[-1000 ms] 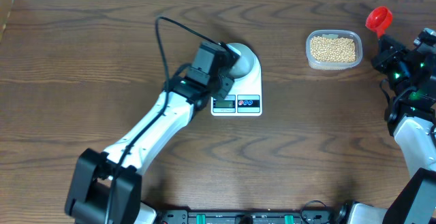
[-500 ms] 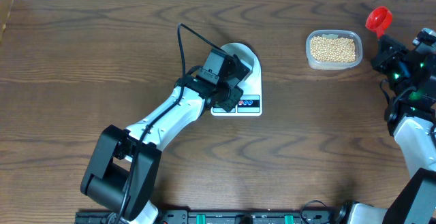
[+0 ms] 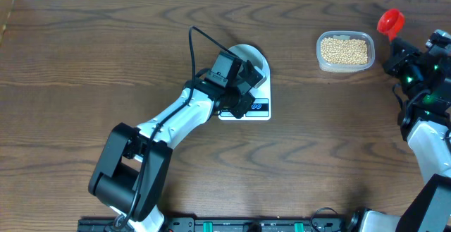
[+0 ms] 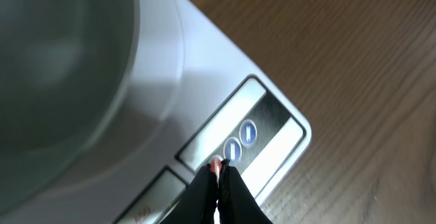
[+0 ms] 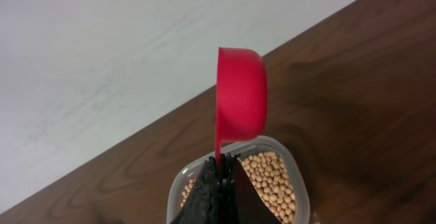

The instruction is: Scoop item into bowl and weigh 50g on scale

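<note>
Left gripper point(image 4: 219, 173) is pinched together, tips half-covering a button point(image 4: 214, 163) on the scale point(image 4: 204, 67); bowl point(image 4: 61, 60) is getting cropped above them. Right gripper point(image 5: 219, 166) is clamping the scoop point(image 5: 240, 91), blocking some beans point(image 5: 272, 183) behind it.

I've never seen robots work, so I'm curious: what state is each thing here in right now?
Kitchen scale: carries the bowl, display not readable.
Bowl: upright, looks empty.
Plastic tub: open, holds soybeans.
Red scoop: held up, no beans visible.
Left fingers: shut, tips at a scale button.
Right fingers: shut on the scoop's handle.
</note>
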Controlling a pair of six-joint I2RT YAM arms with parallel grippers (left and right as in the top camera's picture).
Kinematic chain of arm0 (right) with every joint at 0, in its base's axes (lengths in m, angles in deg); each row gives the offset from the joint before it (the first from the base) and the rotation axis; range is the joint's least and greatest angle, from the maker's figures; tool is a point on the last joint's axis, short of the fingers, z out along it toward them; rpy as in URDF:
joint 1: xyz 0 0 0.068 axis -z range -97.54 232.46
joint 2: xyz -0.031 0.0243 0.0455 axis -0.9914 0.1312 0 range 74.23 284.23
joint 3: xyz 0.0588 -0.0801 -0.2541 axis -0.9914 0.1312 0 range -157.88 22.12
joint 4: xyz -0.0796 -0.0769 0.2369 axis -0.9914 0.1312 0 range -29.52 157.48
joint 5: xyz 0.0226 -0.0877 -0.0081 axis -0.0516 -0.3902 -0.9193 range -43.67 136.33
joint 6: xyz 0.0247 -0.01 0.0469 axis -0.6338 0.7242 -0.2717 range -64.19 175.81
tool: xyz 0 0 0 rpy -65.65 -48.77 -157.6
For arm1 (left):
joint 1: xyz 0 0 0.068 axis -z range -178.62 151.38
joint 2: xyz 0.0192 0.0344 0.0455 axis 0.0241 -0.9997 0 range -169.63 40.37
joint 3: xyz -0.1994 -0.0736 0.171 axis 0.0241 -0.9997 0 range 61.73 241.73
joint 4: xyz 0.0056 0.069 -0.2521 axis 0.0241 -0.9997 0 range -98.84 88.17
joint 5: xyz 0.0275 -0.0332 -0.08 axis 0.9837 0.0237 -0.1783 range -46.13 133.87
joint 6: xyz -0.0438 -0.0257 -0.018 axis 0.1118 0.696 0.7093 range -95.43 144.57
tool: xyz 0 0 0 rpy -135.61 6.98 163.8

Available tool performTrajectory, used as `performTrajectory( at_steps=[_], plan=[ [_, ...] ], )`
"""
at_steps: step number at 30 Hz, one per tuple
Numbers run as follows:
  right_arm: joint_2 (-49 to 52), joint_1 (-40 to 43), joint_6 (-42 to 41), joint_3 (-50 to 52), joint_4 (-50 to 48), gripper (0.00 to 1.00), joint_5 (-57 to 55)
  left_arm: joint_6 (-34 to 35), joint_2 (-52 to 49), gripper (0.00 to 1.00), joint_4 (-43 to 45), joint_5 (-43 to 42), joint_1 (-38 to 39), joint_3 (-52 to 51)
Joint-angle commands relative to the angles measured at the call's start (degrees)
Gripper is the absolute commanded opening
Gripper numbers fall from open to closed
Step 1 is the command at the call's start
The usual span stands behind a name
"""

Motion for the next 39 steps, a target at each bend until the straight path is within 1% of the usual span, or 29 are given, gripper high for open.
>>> performTrajectory(
  at_steps=[1,2,4,11,14,20,25,27,32,35,39],
  plan=[
    [-0.59,-0.02,0.9,-0.9,0.9,0.01,0.2,0.7,-0.46,0.07,2.34,-1.57,-0.22,0.79],
    [-0.59,-0.02,0.87,-0.9,1.18,0.01,0.2,0.98,-0.48,0.07,2.36,-1.57,-0.22,0.79],
    [-0.59,-0.02,0.87,-0.9,1.42,0.01,0.2,3.82,-1.01,0.07,2.29,-1.57,-0.22,0.79],
    [-0.59,-0.02,0.9,-0.9,1.38,0.01,0.2,5.51,-2.12,0.07,2.32,-1.88,-0.35,0.79],
    [-0.59,-0.02,0.87,-0.9,1.38,0.01,0.17,5.99,-2.73,0.07,2.29,-5.46,-1.9,0.79],
    [-0.59,-0.02,0.9,-0.9,1.4,0.01,0.2,9.18,-4.09,0.07,2.23,-8.66,-4.11,0.79],
    [-0.59,-0.02,0.9,-0.9,1.4,0.01,0.2,8.79,-4.09,0.07,1.36,-8.66,-3.87,0.61],
    [-0.59,-0.02,0.9,-0.9,1.4,0.01,0.2,7.39,-4.09,0.07,-0.83,-9.11,-3.06,0.52],
    [-0.59,-0.02,0.9,-0.9,1.4,0.01,0.2,6.78,-4.09,0.07,-0.92,-9.11,-2.75,0.52],
    [-0.59,-0.02,0.9,-0.9,1.4,0.01,0.2,5.2,-4.09,0.07,-0.87,-10.29,-2.75,0.52],
    [-0.59,-0.02,1.07,-0.9,1.49,0.01,0.46,5.29,-4.46,0.07,-0.9,-10.69,-2.75,0.52]
  ],
)
